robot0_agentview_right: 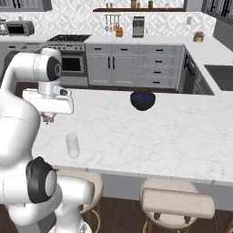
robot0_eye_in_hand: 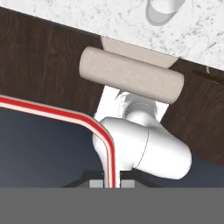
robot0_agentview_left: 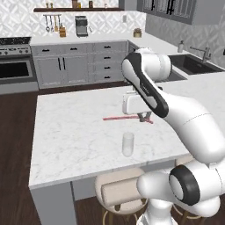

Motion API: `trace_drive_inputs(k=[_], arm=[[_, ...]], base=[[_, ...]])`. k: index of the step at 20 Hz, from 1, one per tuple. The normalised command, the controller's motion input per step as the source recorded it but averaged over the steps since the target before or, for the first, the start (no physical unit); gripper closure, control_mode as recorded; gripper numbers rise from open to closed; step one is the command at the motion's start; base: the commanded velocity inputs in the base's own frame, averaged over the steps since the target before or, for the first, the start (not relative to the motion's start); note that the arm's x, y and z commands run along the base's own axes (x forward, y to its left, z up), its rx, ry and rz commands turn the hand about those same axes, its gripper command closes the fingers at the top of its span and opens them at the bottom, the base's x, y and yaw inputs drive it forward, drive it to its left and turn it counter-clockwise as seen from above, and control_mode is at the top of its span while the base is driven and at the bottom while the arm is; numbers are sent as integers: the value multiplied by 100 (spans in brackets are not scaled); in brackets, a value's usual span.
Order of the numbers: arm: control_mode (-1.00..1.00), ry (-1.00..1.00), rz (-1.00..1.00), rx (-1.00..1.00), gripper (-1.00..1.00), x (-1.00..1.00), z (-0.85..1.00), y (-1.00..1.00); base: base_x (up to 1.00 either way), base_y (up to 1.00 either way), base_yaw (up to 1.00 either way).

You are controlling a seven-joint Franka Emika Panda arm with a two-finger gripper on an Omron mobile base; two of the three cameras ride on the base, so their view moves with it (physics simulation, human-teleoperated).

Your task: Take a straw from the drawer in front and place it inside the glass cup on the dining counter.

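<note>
My gripper (robot0_agentview_left: 144, 117) hangs over the dining counter (robot0_agentview_left: 70, 132), shut on the red straw (robot0_agentview_left: 118, 117). The straw lies level above the marble and sticks out to the left of the fingers. The glass cup (robot0_agentview_left: 128, 144) stands upright near the counter's front edge, just below and slightly left of the gripper. From the right side the gripper (robot0_agentview_right: 47, 117) is up and left of the glass cup (robot0_agentview_right: 72, 145). In the hand view the straw (robot0_eye_in_hand: 43, 110) runs from between the fingertips off to the left, and the cup (robot0_eye_in_hand: 164, 8) is at the top edge. The drawer is out of view.
A dark blue bowl (robot0_agentview_right: 143, 100) sits at the far side of the counter. Beige stools (robot0_agentview_right: 175, 200) stand under the front edge, and one stool (robot0_eye_in_hand: 131, 74) lies below the hand. Grey cabinets (robot0_agentview_left: 74, 66), a stove (robot0_agentview_left: 15, 66) and a sink (robot0_agentview_left: 193, 63) line the back walls.
</note>
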Motion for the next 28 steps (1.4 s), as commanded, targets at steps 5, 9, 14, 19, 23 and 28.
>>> trace_drive_inputs(k=[5, 9, 14, 19, 23, 28], arm=[[-100, 0, -8, -1, 100, 11, 20, 0], [-100, -4, -1, -21, 100, 1, 41, 0], [-100, -19, 0, -55, 100, -3, 32, 0], [-100, -13, 0, -60, 100, 0, 23, 0], [-100, -16, 0, -58, 100, -1, 9, -2], [-100, -26, 0, -45, 100, -23, 0, -9]], base=[[27, 1, -11], [0, 0, 0], [0, 0, 0], [0, 0, 0], [0, 0, 0], [0, 0, 0]])
